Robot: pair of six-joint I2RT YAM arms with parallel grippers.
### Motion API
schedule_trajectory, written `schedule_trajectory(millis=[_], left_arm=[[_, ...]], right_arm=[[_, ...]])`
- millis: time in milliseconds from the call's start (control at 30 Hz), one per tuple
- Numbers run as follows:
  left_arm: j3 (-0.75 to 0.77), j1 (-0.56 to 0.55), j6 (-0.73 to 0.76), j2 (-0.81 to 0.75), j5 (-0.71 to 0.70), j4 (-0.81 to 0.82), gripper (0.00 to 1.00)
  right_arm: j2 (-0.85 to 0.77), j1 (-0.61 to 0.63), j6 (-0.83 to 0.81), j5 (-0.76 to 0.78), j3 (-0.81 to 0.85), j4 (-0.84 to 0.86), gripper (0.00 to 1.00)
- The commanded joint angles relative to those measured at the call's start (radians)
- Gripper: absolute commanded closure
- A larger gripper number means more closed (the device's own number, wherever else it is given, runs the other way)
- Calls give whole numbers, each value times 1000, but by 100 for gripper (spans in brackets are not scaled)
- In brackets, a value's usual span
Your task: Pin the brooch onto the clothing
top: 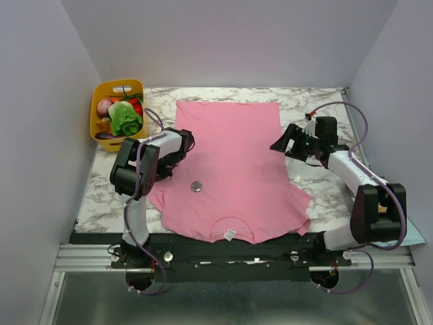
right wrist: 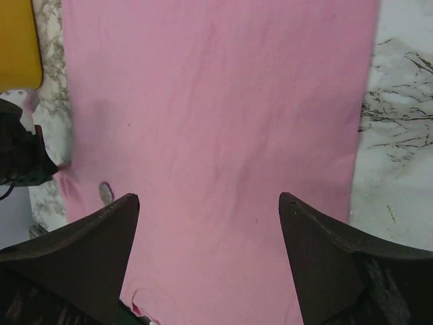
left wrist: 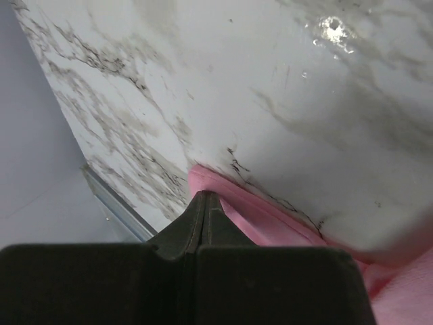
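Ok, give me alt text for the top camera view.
A pink T-shirt lies flat on a marble table, collar at the near edge, with a round brooch resting on it. The left end effector sits at its left edge, the right end effector at its right edge; a yellow basket of vegetables stands far left.

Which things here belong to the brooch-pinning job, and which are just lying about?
Job: brooch, lying on the shirt; pink T-shirt, spread flat on the table.
Lying about: yellow basket at the far-left corner; vegetables inside it.
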Motion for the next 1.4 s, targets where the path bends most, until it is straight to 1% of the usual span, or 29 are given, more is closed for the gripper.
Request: schedule_trajectory(millis=[0,67,100,133,167,200,267,333,367,533,800,900,933,967,1000,1200,1367], left_arm=[[37,-28,-13,-49,-66,-41,100],[4,-32,9,-141,-4,14,100],[-15,-30,15,-174,65,39,100],[-57,-30,25,-240,99,86,100],[-80,-30,26,-270,128,108,100],[-103,-30,21,-300,189,128,100],[-178,-29,9,-380,248,192,100],[-256,-25,-13,-450,290,235,100],[-279,-22,-46,-471,291,243,100],[-397,-12,-114,-552,284,263,100],[-447,-10,-146,-518,392,346,100],[-462,-10,-149,-494,391,366,100],[-462,-10,-151,-477,386,360,100],[-464,-10,-152,-468,386,355,100],[-465,-10,-151,-460,386,352,100],[-470,-10,-155,-443,386,331,100],[-399,-12,-142,-411,331,236,100]], right_arm=[[11,4,-24,27,27,-29,8],[12,12,-27,35,27,-32,8],[9,18,-30,39,27,-38,8],[8,29,-32,44,27,-40,8],[6,35,-37,56,30,-41,8],[5,44,-40,64,30,-54,8],[0,81,-47,91,38,-63,8],[-3,127,-59,116,44,-89,8],[-4,142,-63,136,47,-95,8],[-20,248,-83,193,46,-132,8],[5,343,-80,237,-3,-126,8],[28,375,-78,257,-20,-126,8],[35,383,-57,260,-26,-123,7],[43,383,-43,248,-33,-118,1],[45,383,-32,237,-51,-111,0],[34,383,62,211,-109,-40,0],[86,383,103,219,-115,-37,0]])
